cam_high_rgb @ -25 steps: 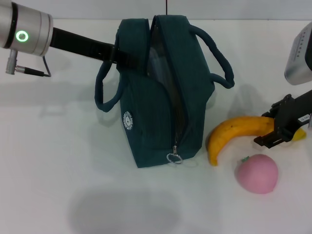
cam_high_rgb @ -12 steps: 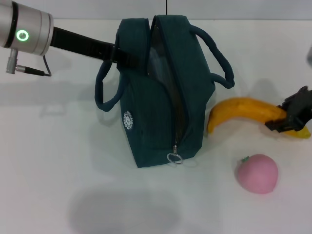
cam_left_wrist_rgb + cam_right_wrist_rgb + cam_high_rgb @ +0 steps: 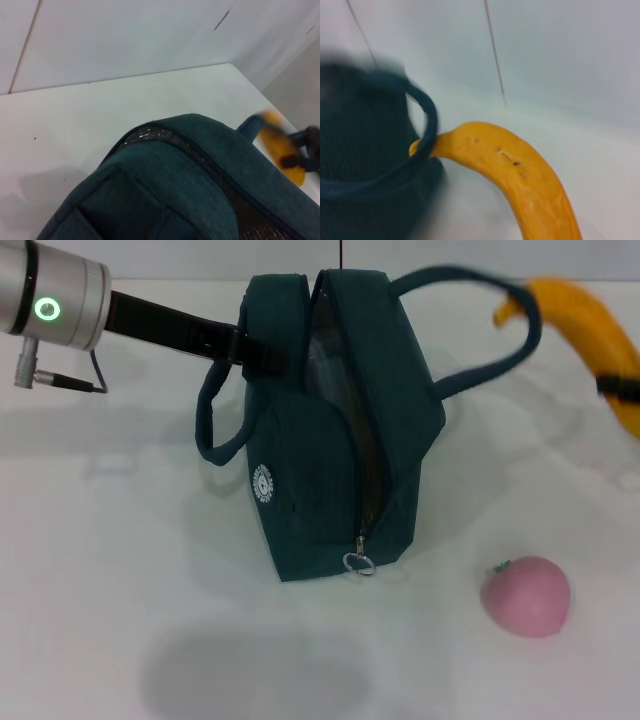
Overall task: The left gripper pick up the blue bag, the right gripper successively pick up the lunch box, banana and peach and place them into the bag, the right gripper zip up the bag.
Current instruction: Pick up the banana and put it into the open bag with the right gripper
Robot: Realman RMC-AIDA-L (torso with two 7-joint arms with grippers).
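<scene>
Right of the bag (image 3: 335, 430), hand (image 3: 622, 388) clamping banana (image 3: 590, 335), tip snagging under handle (image 3: 500, 330); mouth lying leftward.

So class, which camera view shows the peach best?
The head view: the whole peach lies on the white table, right of the bag, nothing covering it. Neither wrist view shows it: the left wrist camera sees the bag top and the banana, the right wrist camera sees the banana against a bag handle.
</scene>
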